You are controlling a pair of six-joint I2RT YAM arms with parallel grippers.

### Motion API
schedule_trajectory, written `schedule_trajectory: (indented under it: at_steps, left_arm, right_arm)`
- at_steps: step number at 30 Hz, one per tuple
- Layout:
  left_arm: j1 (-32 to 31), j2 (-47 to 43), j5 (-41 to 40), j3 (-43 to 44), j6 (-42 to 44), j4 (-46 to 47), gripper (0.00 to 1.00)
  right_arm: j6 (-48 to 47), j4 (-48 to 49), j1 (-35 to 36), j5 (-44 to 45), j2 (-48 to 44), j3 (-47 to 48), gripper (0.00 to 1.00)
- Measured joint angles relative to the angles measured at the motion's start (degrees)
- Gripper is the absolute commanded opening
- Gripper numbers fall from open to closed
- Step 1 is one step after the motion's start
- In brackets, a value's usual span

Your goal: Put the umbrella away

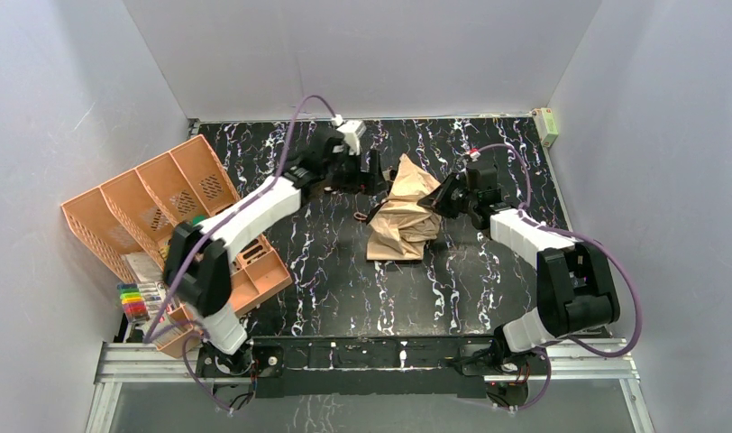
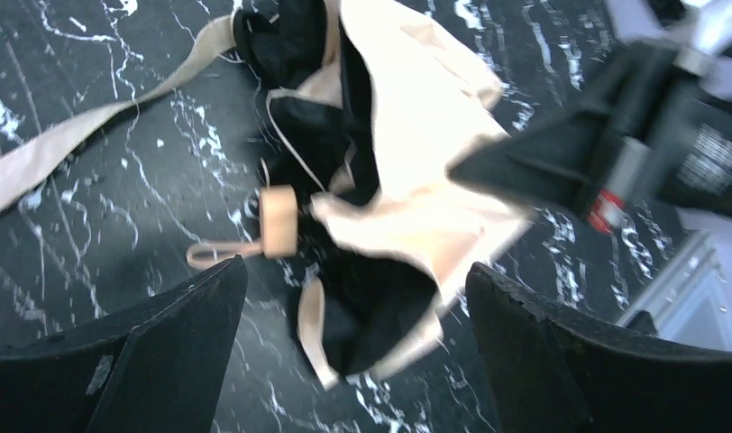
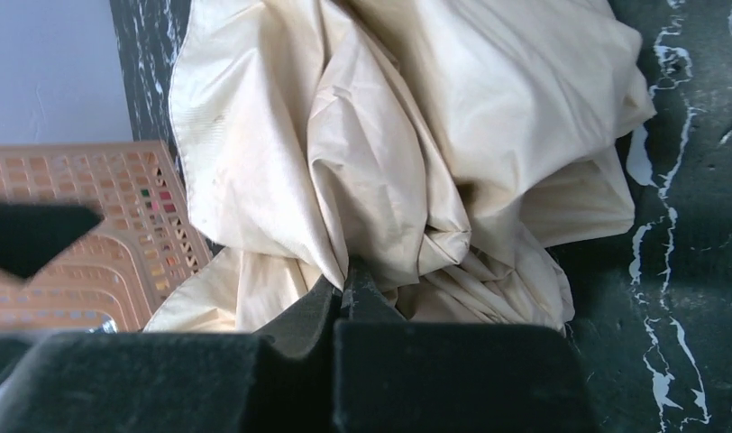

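Note:
The umbrella [image 1: 404, 215] lies crumpled at the middle of the black marble table, tan canopy outward. In the left wrist view its black inside [image 2: 371, 307], small tan handle [image 2: 279, 219] and loose strap [image 2: 83, 135] show. My left gripper [image 2: 355, 271] hovers over it just left of the heap [image 1: 371, 171], jaws wide open with nothing held. My right gripper [image 1: 445, 200] is at the canopy's right side; in its wrist view the jaws [image 3: 347, 275] are shut together with a fold of tan cloth [image 3: 389, 153] pinched at their tips.
An orange plastic desk organizer [image 1: 155, 203] stands at the left edge, also behind the cloth [image 3: 92, 234]. Coloured markers [image 1: 137, 299] lie near it. Grey walls close in the table; a small pale box [image 1: 549, 124] sits at the back right corner.

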Motion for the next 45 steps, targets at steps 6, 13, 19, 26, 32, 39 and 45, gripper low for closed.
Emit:
schedule_trajectory:
  at_steps: [6, 13, 19, 26, 32, 39, 45]
  left_arm:
    - [-0.42, -21.29, -1.09, -18.64, -0.96, 6.14, 0.98]
    - [-1.60, -29.53, -1.46, -40.65, -3.30, 18.03, 0.98]
    - [-2.19, -23.34, -1.33, -45.81, -2.10, 29.33, 0.94]
    - [-2.23, -18.01, 1.90, -45.44, 5.79, 40.79, 0.75]
    - [-2.25, -16.87, 4.74, -44.57, 16.59, 43.82, 0.68]
    - [-2.25, -13.22, 5.97, -42.58, 24.68, 44.39, 0.65]
    - [-2.25, -9.73, 6.05, -40.35, 27.17, 44.70, 0.53]
  right_arm:
    - [6.03, -0.37, -2.05, -0.37, 4.09, 1.99, 0.00]
    - [12.02, -0.42, -3.56, -2.80, 7.89, 3.41, 0.00]
    - [13.20, -0.44, -3.98, -4.17, 8.26, 3.69, 0.00]
    - [12.98, -0.44, -4.31, -5.68, 8.26, 3.69, 0.00]
    - [12.46, -0.44, -4.63, -6.47, 8.26, 3.69, 0.00]
    - [11.67, -0.46, -4.94, -7.56, 8.26, 3.69, 0.00]
    - [11.52, -0.57, -5.33, -8.02, 8.26, 3.69, 0.00]
